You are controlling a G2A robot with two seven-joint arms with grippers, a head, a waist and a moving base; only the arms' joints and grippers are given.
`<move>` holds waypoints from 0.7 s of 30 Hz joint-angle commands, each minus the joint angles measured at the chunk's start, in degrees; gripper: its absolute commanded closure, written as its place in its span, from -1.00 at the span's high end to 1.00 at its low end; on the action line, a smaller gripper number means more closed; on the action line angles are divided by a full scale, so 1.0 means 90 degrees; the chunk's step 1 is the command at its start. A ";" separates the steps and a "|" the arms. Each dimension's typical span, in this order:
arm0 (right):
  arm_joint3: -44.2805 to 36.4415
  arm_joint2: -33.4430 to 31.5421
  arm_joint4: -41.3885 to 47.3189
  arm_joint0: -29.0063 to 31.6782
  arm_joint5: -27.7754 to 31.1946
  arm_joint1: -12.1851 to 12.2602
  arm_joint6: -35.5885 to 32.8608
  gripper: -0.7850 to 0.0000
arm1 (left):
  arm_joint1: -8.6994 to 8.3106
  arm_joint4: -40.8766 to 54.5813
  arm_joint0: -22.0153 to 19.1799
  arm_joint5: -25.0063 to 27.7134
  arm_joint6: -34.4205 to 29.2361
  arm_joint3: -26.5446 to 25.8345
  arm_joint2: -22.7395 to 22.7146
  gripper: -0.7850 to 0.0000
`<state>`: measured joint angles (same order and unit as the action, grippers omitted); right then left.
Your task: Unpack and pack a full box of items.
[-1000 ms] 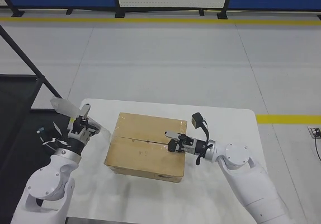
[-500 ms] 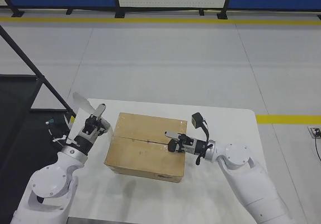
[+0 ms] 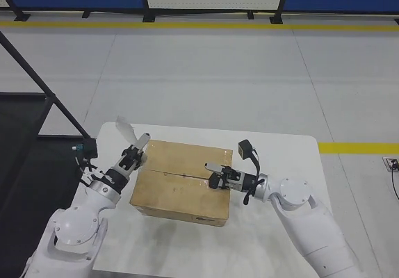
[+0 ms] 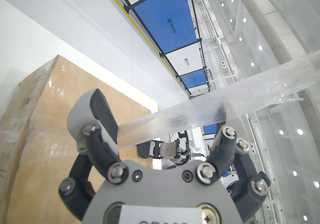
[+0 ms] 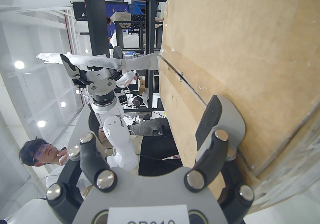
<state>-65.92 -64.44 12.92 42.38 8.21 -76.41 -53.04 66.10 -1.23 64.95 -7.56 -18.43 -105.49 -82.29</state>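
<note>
tape strip (image 4: 190,113) across left fingers (image 4: 105,115) (spread) | box (image 3: 182,182) just beside; shut

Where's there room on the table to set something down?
Bare patch: table between the box and the far right corner. A narrow strip runs behind the box. Crowded at its left, by the left gripper and tape.

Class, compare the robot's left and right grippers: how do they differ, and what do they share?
The left gripper has a clear tape strip across its fingertips; the right gripper carries nothing. The left is held up beside the cardboard box; the right is over its top, by the seam. Both are open.
</note>
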 commanded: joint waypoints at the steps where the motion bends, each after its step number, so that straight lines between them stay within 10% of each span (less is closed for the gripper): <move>1: 0.0000 0.0000 0.0000 0.0000 0.0000 0.0000 0.0000 1.00 | 0.0003 -0.0056 -0.0031 -0.0003 -0.0057 0.0021 0.0056 1.00; 21: -0.0336 -0.0129 0.0006 0.0283 0.0190 0.0039 0.0284 1.00 | 0.0047 -0.0675 -0.0215 0.0103 -0.0421 0.0226 0.0626 1.00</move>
<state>-68.46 -65.28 12.92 44.50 9.63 -76.15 -50.73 66.50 -7.11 63.11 -6.57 -22.12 -103.53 -76.81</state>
